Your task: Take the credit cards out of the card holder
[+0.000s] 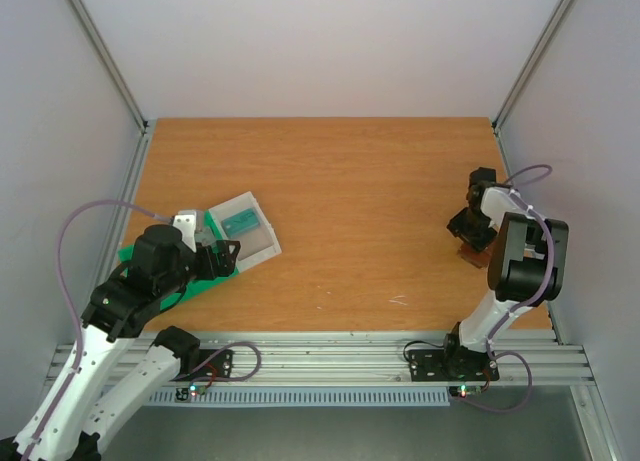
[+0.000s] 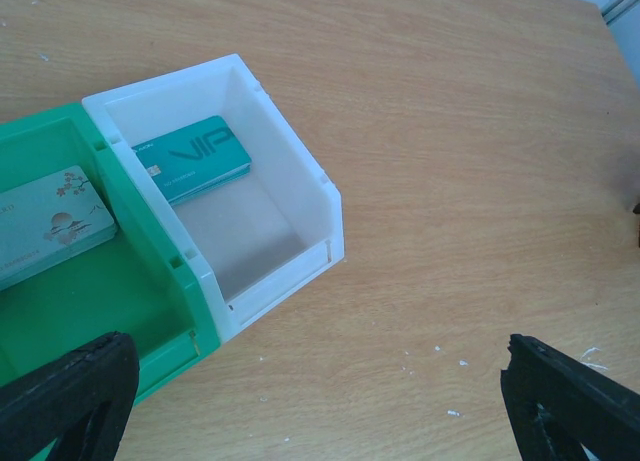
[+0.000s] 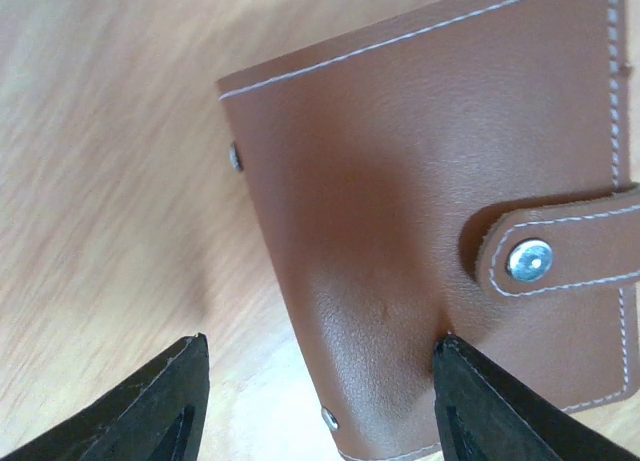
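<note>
The brown leather card holder [image 3: 420,181] lies shut on the table, its snap strap [image 3: 560,246] fastened. In the top view only its brown edge [image 1: 468,253] shows under my right gripper [image 1: 470,226]. My right gripper [image 3: 320,356] is open just above it. The right fingertip [image 3: 470,381] touches the leather and the left fingertip [image 3: 165,391] is over bare wood. A pale credit card [image 2: 50,221] with red blotches lies in the green tray [image 2: 110,301]. A teal card [image 2: 190,161] lies in the white box [image 2: 280,161]. My left gripper [image 2: 320,391] is open and empty over the table.
The green tray [image 1: 205,281] and the translucent box [image 1: 258,239] sit side by side at the left, partly under my left arm. White crumbs [image 2: 455,361] dot the wood. Metal frame posts and white walls bound the table.
</note>
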### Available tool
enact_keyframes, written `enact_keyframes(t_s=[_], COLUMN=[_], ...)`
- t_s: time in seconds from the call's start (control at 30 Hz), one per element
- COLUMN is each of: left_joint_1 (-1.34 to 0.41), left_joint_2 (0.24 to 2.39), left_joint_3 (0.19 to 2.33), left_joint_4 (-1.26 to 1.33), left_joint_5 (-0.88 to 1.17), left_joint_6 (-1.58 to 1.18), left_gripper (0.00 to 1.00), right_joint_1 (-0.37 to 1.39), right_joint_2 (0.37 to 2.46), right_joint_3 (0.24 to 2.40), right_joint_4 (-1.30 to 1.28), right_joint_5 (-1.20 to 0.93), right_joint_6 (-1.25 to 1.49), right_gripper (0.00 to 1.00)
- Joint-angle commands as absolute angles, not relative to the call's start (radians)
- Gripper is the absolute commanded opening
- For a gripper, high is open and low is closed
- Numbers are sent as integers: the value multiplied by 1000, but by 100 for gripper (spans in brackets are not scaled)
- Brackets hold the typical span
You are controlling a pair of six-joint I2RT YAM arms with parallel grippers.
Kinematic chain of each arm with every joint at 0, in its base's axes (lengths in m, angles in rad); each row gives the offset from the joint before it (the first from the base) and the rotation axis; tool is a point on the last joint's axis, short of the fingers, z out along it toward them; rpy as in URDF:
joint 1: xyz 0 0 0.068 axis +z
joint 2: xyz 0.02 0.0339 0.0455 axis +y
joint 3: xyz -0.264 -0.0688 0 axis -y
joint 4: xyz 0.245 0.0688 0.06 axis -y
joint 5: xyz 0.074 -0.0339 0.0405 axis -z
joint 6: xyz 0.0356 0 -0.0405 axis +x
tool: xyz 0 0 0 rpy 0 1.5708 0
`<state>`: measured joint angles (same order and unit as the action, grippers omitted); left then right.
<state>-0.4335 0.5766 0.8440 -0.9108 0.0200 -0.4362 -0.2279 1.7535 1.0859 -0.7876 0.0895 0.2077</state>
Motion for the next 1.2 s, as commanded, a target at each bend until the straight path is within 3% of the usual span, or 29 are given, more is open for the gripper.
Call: enact_keyframes(t_s=[0.0,0.63,1.17], left_joint_1=[-436,-436,-436], left_joint_2=[584,571,558], left_joint_3=[852,851,851], left_joint_4=[-904,-900,-900], left_joint_5=[17,3,3], left_joint_6=[-423,-422,-422], left_gripper=[99,99,99], right_joint_1=[-134,357,744], right_joint_2=[1811,1884,1871], right_joint_3=[1031,1173,1107], right_joint_4=[-696,-733,-688], right_joint_5=[-59,-28,-79], right_joint_6=[183,189,144], right_gripper=[61,61,61])
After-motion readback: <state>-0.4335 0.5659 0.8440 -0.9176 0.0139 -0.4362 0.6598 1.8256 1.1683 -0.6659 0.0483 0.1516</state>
